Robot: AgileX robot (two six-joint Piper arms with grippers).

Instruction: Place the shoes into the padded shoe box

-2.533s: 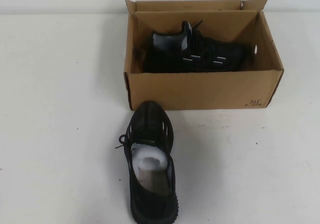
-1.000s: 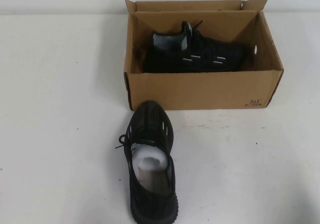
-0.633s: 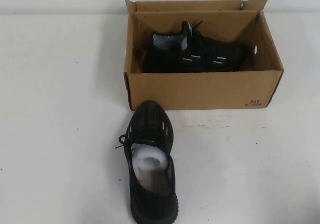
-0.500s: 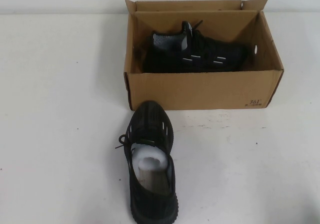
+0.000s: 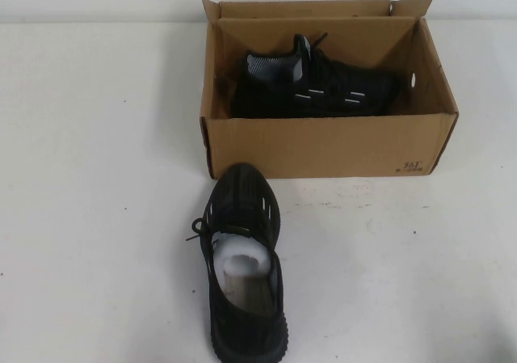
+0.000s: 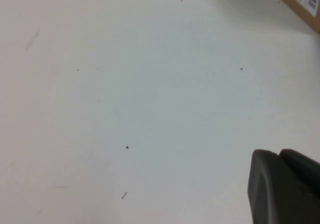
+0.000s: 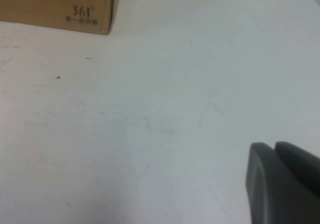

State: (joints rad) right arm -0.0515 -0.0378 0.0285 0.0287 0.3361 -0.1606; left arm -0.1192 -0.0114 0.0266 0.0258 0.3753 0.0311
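One shoe (image 5: 311, 84) already lies in the box (image 5: 327, 145); the other shoe (image 5: 242, 262) stands on the table (image 5: 97, 177) just in front of it, long axis running toward the box, toe nearest its front wall. Your left gripper (image 6: 285, 186) and right gripper (image 7: 282, 181) show only a dark edge over bare table — whether either is released or clenched, you cannot tell, nor which is nearer the shoe. Your right gripper is lower than in the earlier frames — shoes and box lie unchanged.

left tool (image 6: 285, 186) — dark grey, matte, rounded corner | right tool (image 7: 282, 181) — same dark grey
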